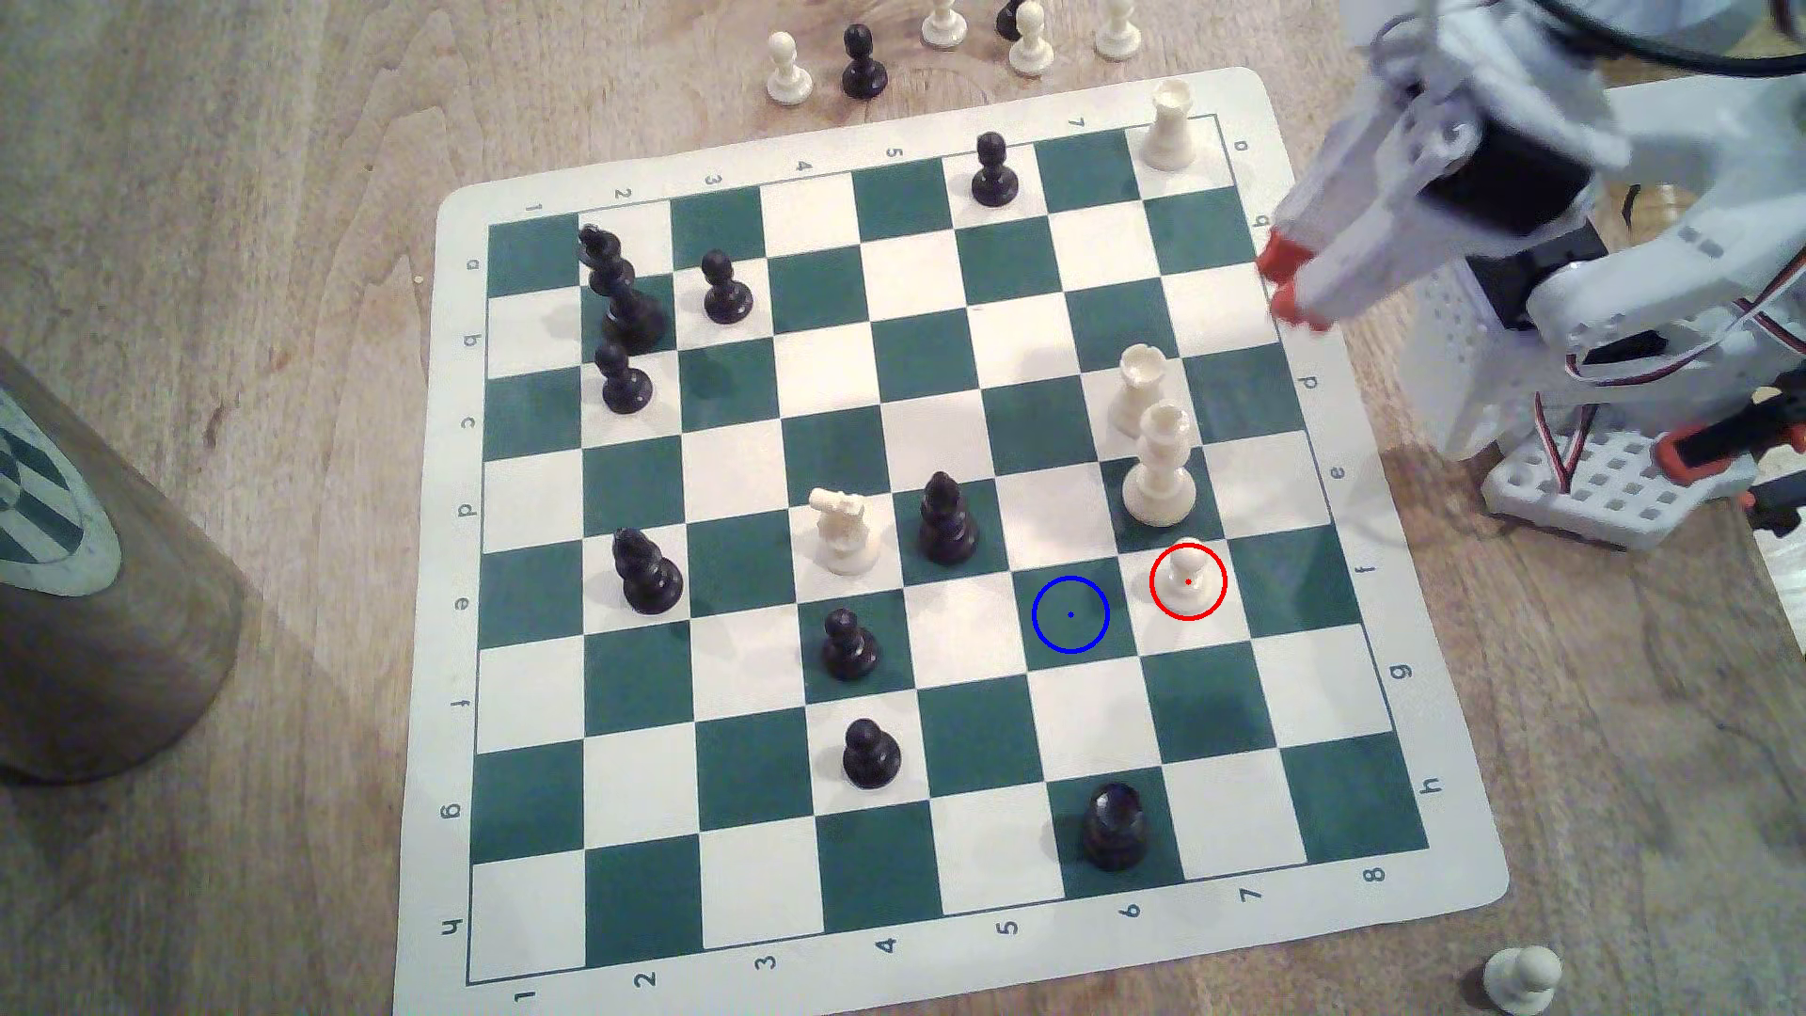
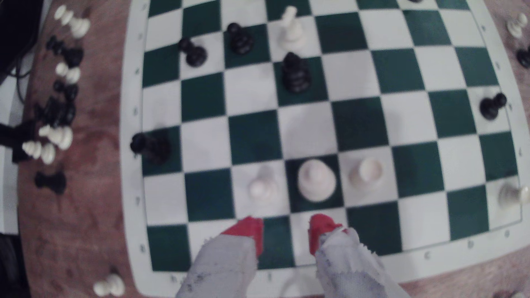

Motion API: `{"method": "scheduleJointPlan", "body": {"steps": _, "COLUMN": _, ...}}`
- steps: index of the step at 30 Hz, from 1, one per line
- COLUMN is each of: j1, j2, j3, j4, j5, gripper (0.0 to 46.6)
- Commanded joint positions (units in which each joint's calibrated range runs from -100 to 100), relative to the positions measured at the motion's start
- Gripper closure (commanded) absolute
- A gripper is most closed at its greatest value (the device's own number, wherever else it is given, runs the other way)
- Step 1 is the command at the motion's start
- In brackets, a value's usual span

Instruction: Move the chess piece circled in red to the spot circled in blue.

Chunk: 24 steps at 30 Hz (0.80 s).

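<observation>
The small cream pawn (image 1: 1187,571) stands upright inside the red circle, on a white square near the exterior view's right side of the board. The blue-circled dark green square (image 1: 1070,613) is empty and adjoins it on the exterior view's left. My gripper (image 1: 1290,283) hovers over the board's right border, well beyond the pawn, with a tall cream piece (image 1: 1160,469) between them. In the wrist view the pawn (image 2: 261,186) is blurred, just ahead of the red fingertips (image 2: 249,229). The gripper (image 2: 286,229) is open with nothing between the tips.
A second tall cream piece (image 1: 1139,386) stands behind the first. A cream knight (image 1: 842,532) and a black bishop (image 1: 946,518) sit left of the blue circle, and a black rook (image 1: 1114,825) nearer the front. Captured pieces lie off the board (image 1: 860,63). A cylinder (image 1: 78,586) stands far left.
</observation>
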Motion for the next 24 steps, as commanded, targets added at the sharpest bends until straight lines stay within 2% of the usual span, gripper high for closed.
{"method": "scheduleJointPlan", "body": {"steps": 1, "j1": -3.3, "j2": 6.79, "j3": -4.34, "j4": -2.74, "j5": -0.88, "gripper": 30.8}}
{"method": "scheduleJointPlan", "body": {"steps": 2, "j1": -3.93, "j2": 8.91, "j3": -5.25, "j4": -2.33, "j5": -0.78, "gripper": 30.0}}
{"method": "scheduleJointPlan", "body": {"steps": 4, "j1": -5.34, "j2": 15.36, "j3": -6.97, "j4": -1.43, "j5": -0.63, "gripper": 33.4}}
{"method": "scheduleJointPlan", "body": {"steps": 6, "j1": -5.88, "j2": 18.84, "j3": -7.6, "j4": -1.43, "j5": -0.63, "gripper": 34.1}}
{"method": "scheduleJointPlan", "body": {"steps": 10, "j1": -6.51, "j2": 27.33, "j3": -8.06, "j4": -3.64, "j5": -1.12, "gripper": 31.0}}
{"method": "scheduleJointPlan", "body": {"steps": 13, "j1": -6.2, "j2": 31.91, "j3": -7.51, "j4": -6.1, "j5": -1.71, "gripper": 31.2}}
{"method": "scheduleJointPlan", "body": {"steps": 18, "j1": -6.2, "j2": 34.54, "j3": -7.51, "j4": -7.74, "j5": -2.74, "gripper": 28.5}}
{"method": "scheduleJointPlan", "body": {"steps": 24, "j1": -6.51, "j2": 36.33, "j3": -6.15, "j4": -10.28, "j5": -3.96, "gripper": 28.5}}
